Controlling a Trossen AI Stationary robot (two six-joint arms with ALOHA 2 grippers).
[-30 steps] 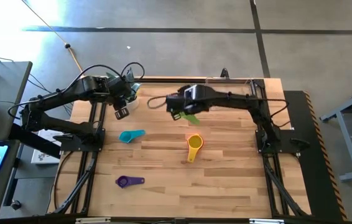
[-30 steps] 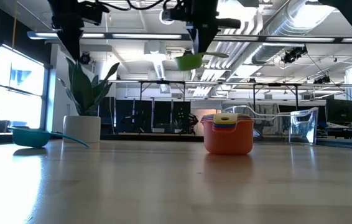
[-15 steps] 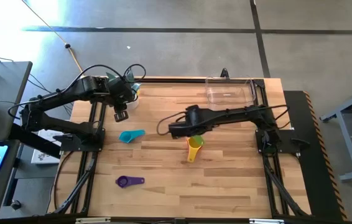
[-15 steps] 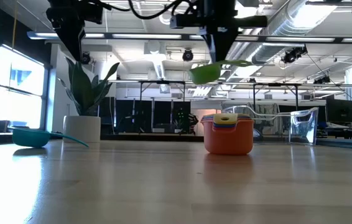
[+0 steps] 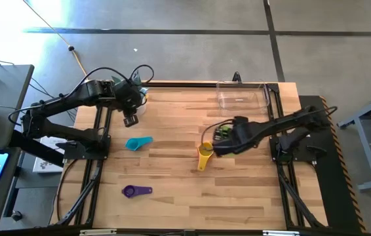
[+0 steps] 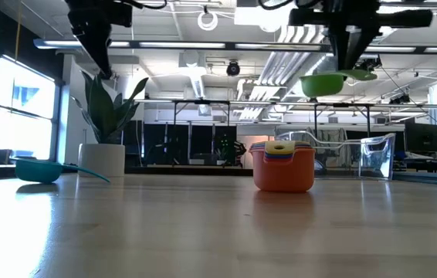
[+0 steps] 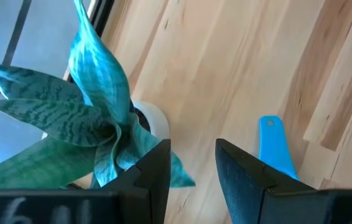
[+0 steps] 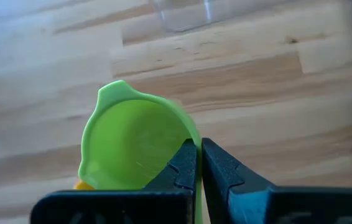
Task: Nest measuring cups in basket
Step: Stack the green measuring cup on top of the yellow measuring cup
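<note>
Right claw (image 5: pixel 219 148) clenched on green cup (image 6: pixel 323 83), mid-frame above the counter (image 5: pixel 172 177) beside the orange stack (image 6: pixel 283 167); thin rim grip could slip; left claw (image 5: pixel 130 120) released, upper left.

An industrial lab or workshop — exposed ceiling ducts (image 6: pixel 404 31), strip lights and rows of dark metal workbench frames (image 6: pixel 203 139) far behind the wooden table (image 5: pixel 238 190), concrete floor (image 5: pixel 172 59) around.
</note>
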